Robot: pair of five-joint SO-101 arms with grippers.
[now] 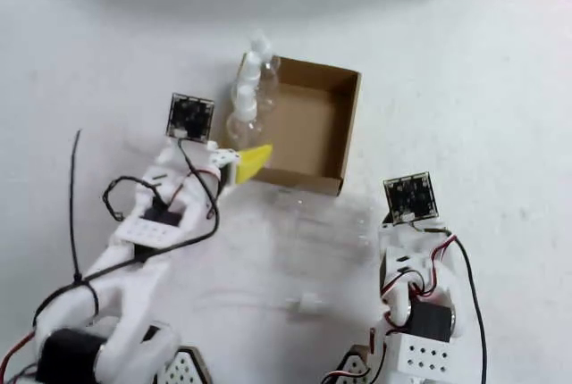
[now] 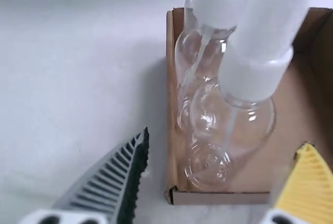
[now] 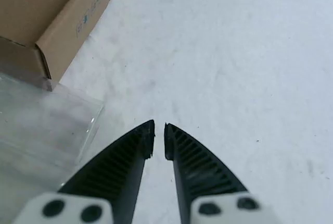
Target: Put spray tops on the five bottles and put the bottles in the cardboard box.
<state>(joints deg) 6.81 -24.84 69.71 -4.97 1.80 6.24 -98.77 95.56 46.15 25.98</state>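
Several capped bottles (image 2: 229, 130) in cardboard box (image 2: 169, 104) just beyond left end effector (image 2: 226, 138), spread apart; right end effector (image 3: 159, 130) together.

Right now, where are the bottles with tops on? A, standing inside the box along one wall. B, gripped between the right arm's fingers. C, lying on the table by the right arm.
A: the bottles stand inside the box, against one of its walls.

Spray-topped clear bottles (image 1: 246, 114) inside cardboard box (image 1: 350, 125)
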